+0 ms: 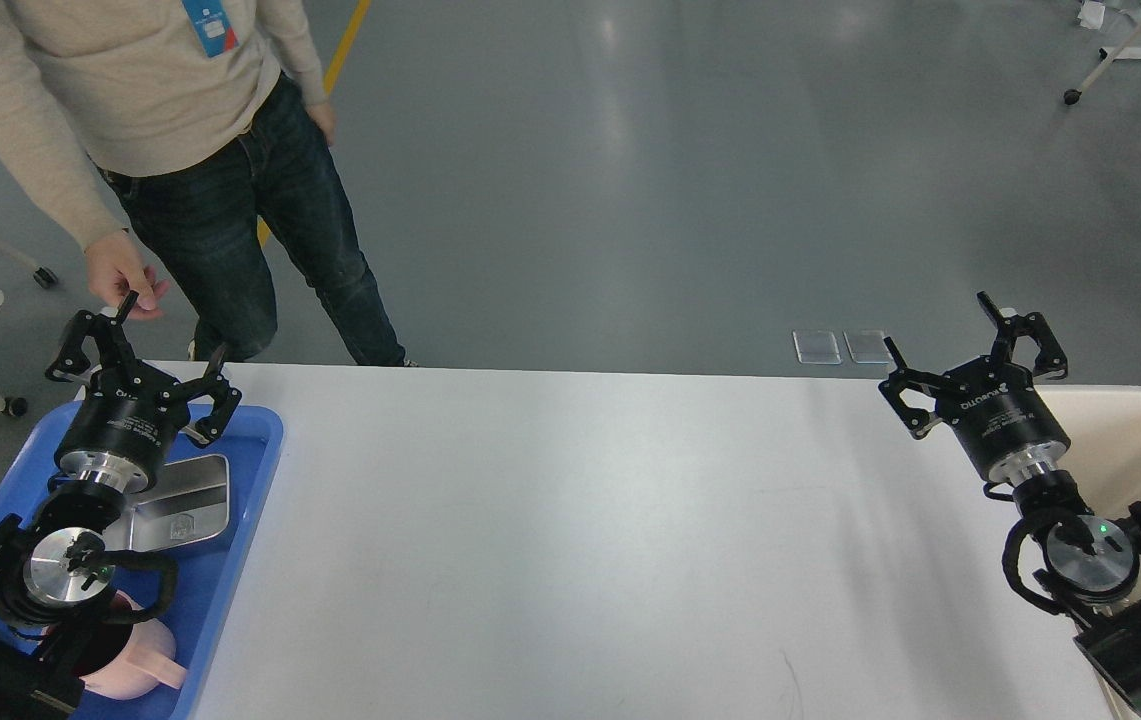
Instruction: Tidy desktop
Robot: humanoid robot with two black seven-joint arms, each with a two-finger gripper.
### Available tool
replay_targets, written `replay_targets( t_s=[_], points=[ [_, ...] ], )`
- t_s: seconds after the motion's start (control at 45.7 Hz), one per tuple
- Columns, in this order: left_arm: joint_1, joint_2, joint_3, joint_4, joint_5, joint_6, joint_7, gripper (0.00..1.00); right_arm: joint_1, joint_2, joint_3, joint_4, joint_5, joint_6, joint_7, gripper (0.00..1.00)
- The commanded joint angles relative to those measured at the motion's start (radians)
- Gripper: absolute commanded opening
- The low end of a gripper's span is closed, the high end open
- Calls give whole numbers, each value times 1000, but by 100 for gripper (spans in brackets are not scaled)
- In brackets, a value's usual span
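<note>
A blue plastic tray [250, 470] on the light grey-white bench [580, 520] holds a steel compartment dish [185, 500] and a pink cup [130, 665]; both the left pincer [145, 350] and the right pincer [940, 345] are spread, holding nothing.

tray [250, 470] on desktop [630, 540] left edge, bin [1130, 420] at right
</note>
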Motion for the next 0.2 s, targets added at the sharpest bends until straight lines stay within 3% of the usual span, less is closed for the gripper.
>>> replay_targets(
  t_s=[0.0, 0.175],
  points=[
    [1, 3, -3, -1, 0, 0, 0, 97, -77, -41, 70, 88, -46, -5, 3, 100],
    [0, 3, -6, 0, -1, -1, 0, 97, -169, -49, 147, 103, -88, 0, 23, 100]
  ],
)
